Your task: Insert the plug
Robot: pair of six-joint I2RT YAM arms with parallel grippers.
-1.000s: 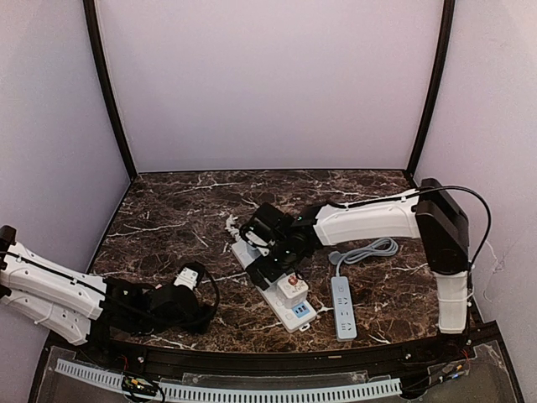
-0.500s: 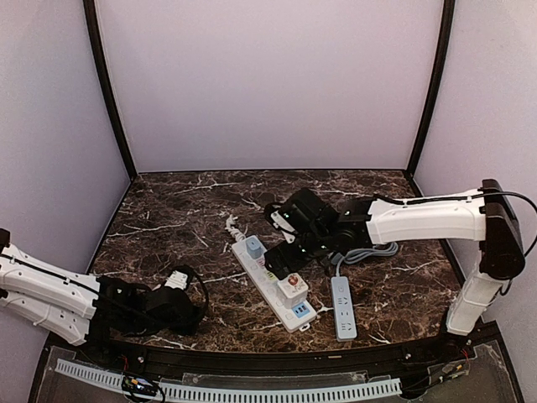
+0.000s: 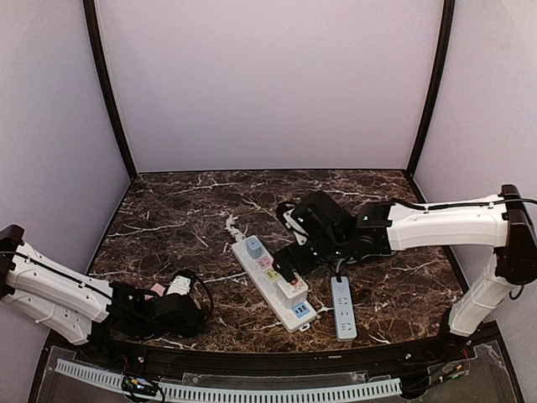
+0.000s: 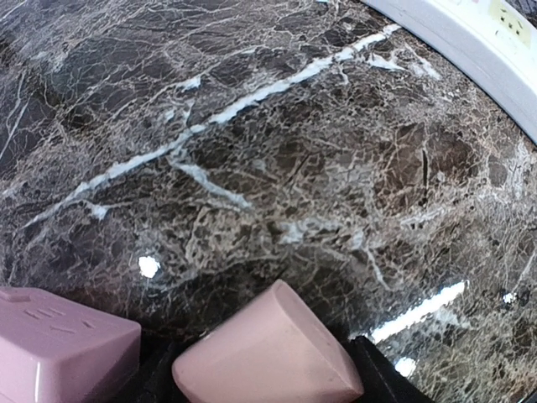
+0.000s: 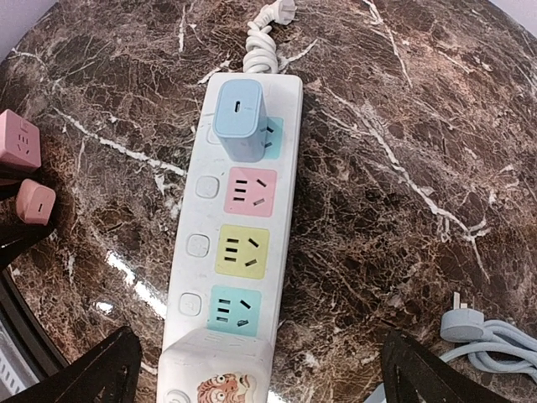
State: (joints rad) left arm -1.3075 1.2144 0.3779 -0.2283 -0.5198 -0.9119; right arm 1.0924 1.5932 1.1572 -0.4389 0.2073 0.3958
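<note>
A white power strip (image 3: 270, 280) lies mid-table. A blue plug (image 3: 252, 247) sits seated in its far socket; in the right wrist view the blue plug (image 5: 239, 123) stands above the strip's (image 5: 189, 218) free pink, yellow and teal sockets. My right gripper (image 3: 289, 267) hovers over the strip's near half, wide open and empty; it shows in the right wrist view (image 5: 264, 378) with black fingertips (image 5: 84, 369) at the bottom corners. My left gripper (image 3: 168, 287) rests low at the near left, its black fingers holding a pink plug between them.
A white adapter with a tiger sticker (image 5: 218, 382) occupies the strip's near end. A slim grey-white power strip (image 3: 342, 306) with a coiled grey cable (image 3: 369, 249) lies to the right. The white strip's cord (image 5: 267, 34) is bundled at its far end. Walls enclose the table.
My right gripper has come off the blue plug, leaving it in the far socket, and pulled right and nearer. My left gripper has drawn back slightly towards the near left.
</note>
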